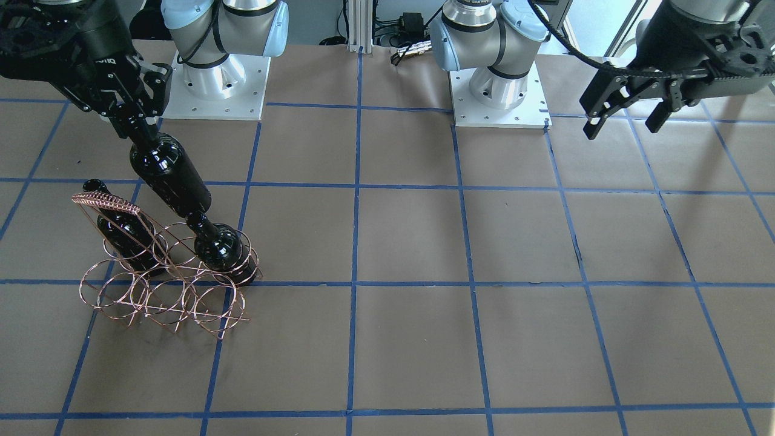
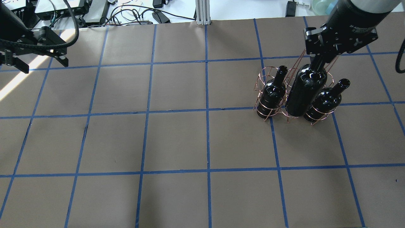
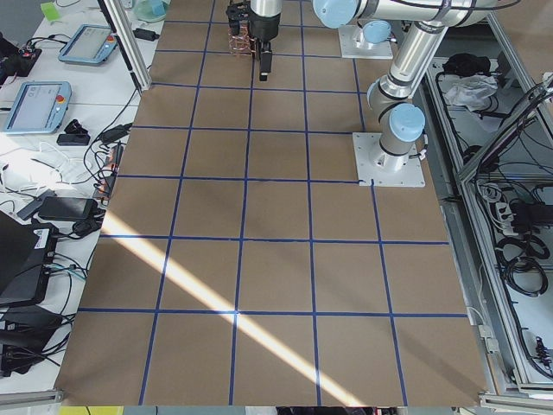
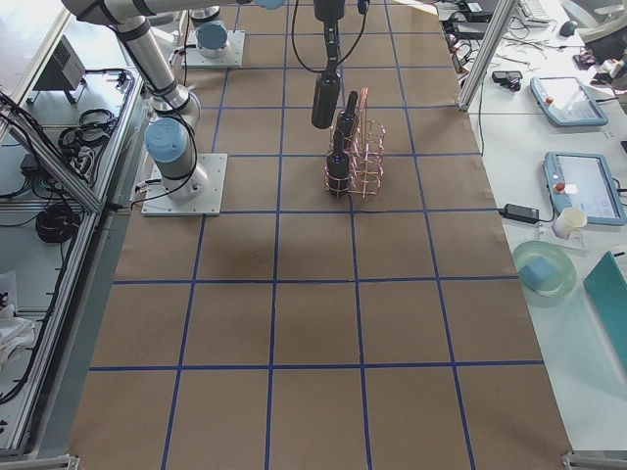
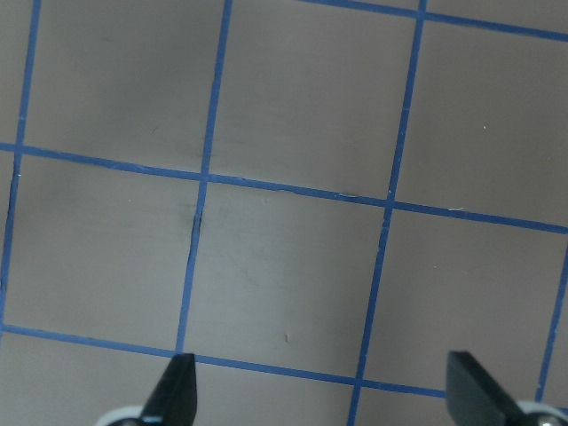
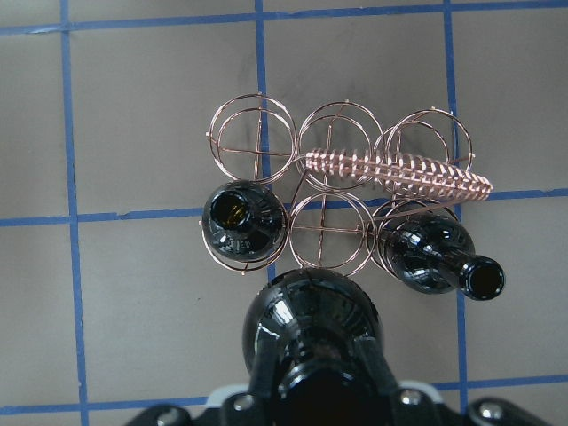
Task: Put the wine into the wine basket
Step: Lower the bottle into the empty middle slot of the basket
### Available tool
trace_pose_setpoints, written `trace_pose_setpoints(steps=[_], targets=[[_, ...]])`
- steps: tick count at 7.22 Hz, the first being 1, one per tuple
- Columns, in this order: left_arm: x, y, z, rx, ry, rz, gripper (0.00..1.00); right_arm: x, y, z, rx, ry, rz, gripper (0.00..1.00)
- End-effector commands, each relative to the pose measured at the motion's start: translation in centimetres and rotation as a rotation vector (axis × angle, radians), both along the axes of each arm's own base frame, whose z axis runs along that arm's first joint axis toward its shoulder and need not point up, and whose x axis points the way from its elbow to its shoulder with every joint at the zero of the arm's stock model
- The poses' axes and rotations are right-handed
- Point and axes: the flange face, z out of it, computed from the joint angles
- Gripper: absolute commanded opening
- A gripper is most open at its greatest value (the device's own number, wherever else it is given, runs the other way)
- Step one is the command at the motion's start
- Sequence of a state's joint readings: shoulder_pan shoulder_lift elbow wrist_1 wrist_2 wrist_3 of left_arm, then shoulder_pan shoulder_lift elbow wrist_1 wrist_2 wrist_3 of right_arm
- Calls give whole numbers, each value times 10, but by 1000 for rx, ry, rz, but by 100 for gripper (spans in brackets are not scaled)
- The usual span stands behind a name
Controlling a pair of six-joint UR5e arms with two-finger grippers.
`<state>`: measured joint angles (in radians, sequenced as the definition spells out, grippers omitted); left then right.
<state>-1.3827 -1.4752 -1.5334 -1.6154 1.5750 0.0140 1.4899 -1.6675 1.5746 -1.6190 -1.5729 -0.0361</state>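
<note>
My right gripper (image 1: 124, 112) is shut on the neck of a near-black wine bottle (image 1: 169, 175) and holds it upright in the air over the robot-side edge of the copper wire basket (image 1: 163, 297). Two more bottles (image 2: 272, 95) (image 2: 324, 101) stand in the end rings of the basket's near row. In the right wrist view the held bottle (image 6: 311, 319) hangs just short of the empty middle ring (image 6: 328, 232), with the coil-wrapped handle (image 6: 399, 169) beyond it. My left gripper (image 2: 41, 65) is open and empty, far off over bare table; its fingertips (image 5: 177, 382) show in the left wrist view.
The table is brown paper with a blue tape grid (image 2: 207, 110). The arm bases (image 1: 499, 79) stand at the robot's edge. The basket's far row of rings (image 6: 257, 138) holds nothing. Cables and devices (image 2: 126, 12) lie beyond the far table edge.
</note>
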Motion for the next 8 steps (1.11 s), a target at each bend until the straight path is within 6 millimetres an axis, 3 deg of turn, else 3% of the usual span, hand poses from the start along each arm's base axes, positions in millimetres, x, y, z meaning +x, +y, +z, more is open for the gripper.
trace_pose_setpoints(steps=[1, 4, 6, 8], targets=[[-68, 1, -14, -3, 14, 55, 100, -8, -5, -4, -21, 3, -4, 0], [-84, 1, -20, 6, 19, 60, 100, -12, -28, -20, -36, 12, -7, 0], [-84, -10, -22, -19, 21, 80, 100, -14, -41, -35, -41, 12, -12, 0], [-80, -22, -14, -34, -15, 82, 100, -16, -41, -49, -37, 18, -16, 0]])
